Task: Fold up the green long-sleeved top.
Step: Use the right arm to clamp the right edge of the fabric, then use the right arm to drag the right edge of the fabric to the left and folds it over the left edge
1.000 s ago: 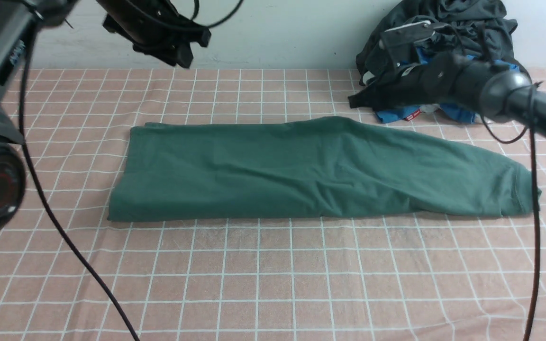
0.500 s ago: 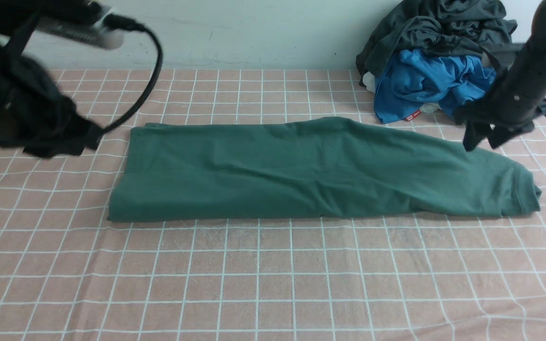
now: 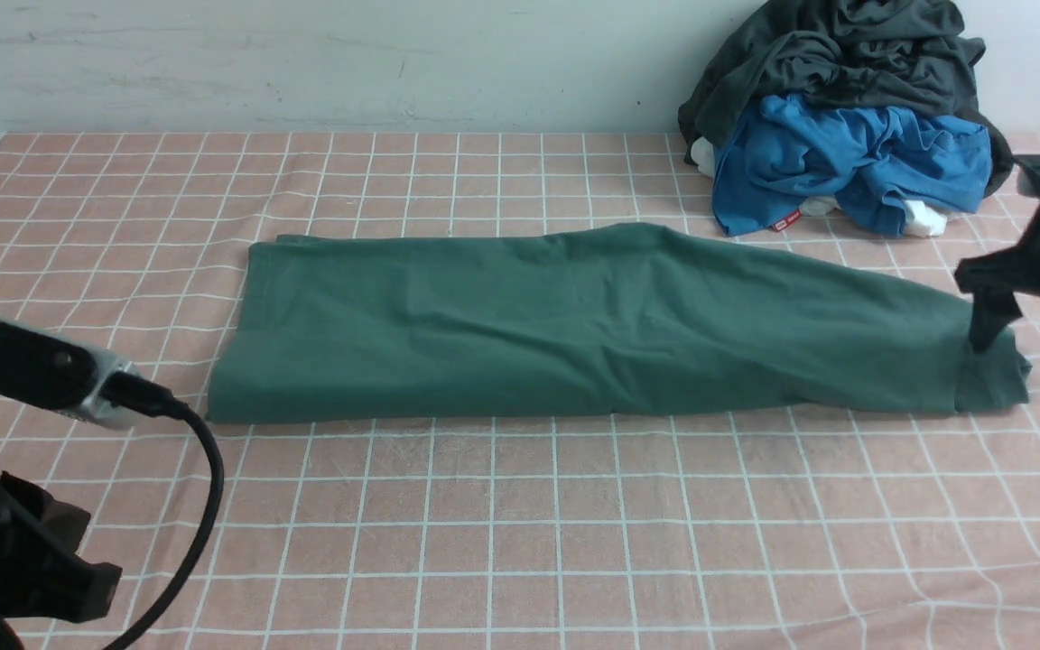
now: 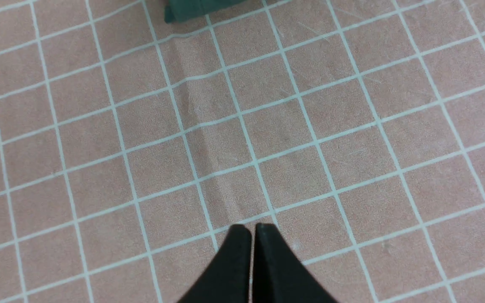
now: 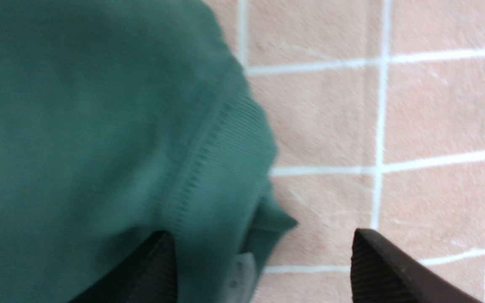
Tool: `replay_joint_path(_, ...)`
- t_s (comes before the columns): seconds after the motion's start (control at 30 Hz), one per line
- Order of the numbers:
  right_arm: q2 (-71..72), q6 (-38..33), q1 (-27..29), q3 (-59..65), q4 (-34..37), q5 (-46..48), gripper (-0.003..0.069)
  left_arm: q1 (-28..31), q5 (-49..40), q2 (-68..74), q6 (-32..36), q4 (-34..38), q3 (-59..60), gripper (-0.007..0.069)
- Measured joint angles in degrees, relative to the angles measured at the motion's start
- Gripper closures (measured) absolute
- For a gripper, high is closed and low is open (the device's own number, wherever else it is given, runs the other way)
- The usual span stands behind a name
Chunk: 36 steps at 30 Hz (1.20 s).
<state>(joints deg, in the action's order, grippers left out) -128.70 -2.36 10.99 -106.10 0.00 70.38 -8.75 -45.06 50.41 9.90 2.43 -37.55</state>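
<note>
The green long-sleeved top (image 3: 574, 325) lies folded into a long strip across the middle of the pink checked cloth. My right gripper (image 3: 1016, 348) is open, low at the top's right end. In the right wrist view (image 5: 263, 248) one finger (image 5: 158, 265) rests over the green fabric (image 5: 99, 126) by a ribbed edge and a white label (image 5: 240, 273); the other finger (image 5: 377, 261) is over bare cloth. My left gripper (image 4: 251, 227) is shut and empty above bare cloth, in front of the top's near left corner (image 4: 192, 10).
A pile of dark grey-black garments (image 3: 845, 63) and a bright blue garment (image 3: 854, 153) sits at the back right against the wall. The left arm's body (image 3: 14, 533) and its cable (image 3: 208, 487) hang at the front left.
Both arms came down from high over the back of the table. The left arm swung to the front left. The right arm moved right and down to the top's right end.
</note>
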Motion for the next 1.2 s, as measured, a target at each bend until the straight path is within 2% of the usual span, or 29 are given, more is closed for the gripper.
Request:
replay_joint_path(0.17,0.0,0.0,2.2,4.1,3.9,-0.3,0.0157,0.0,7.0,1.2,0.0,-0.1,3.4,0.0628)
replay_joint_path(0.33,0.0,-2.3,1.2,4.7,8.4,-2.1,0.0246,0.0,9.7,1.6,0.0,0.1,3.8,0.0628)
replay_joint_path(0.4,0.0,-3.0,0.6,4.7,8.8,-2.6,0.0315,0.0,9.8,1.6,0.0,0.1,3.8,0.0628)
replay_joint_path(0.43,0.0,-3.0,0.5,4.7,8.9,-2.7,0.0322,0.0,9.8,1.6,0.0,0.1,3.8,0.0628)
replay_joint_path(0.6,-0.1,-4.3,0.3,4.7,8.5,-3.8,0.0546,0.0,9.8,1.6,0.0,0.1,3.8,0.0628)
replay_joint_path(0.67,-0.1,-5.0,0.3,4.7,7.7,-4.0,0.0594,0.0,9.8,1.6,0.0,0.1,3.8,0.0628)
replay_joint_path(0.7,0.0,-5.7,0.3,4.7,5.6,-4.2,0.0641,0.0,9.8,1.6,0.0,0.1,3.9,0.0628)
replay_joint_path(0.93,5.9,-6.2,0.5,4.4,-4.7,-3.8,0.0656,0.0,9.7,1.6,0.0,0.1,3.9,0.0628)
replay_joint_path(1.1,10.2,-6.3,0.9,0.9,-4.3,-1.7,0.0657,0.0,9.7,1.6,0.0,0.1,3.9,0.0628)
replay_joint_path(1.2,12.0,-6.3,-0.2,-4.2,-0.6,0.9,0.0657,0.0,10.1,1.6,0.0,0.2,3.9,0.0628)
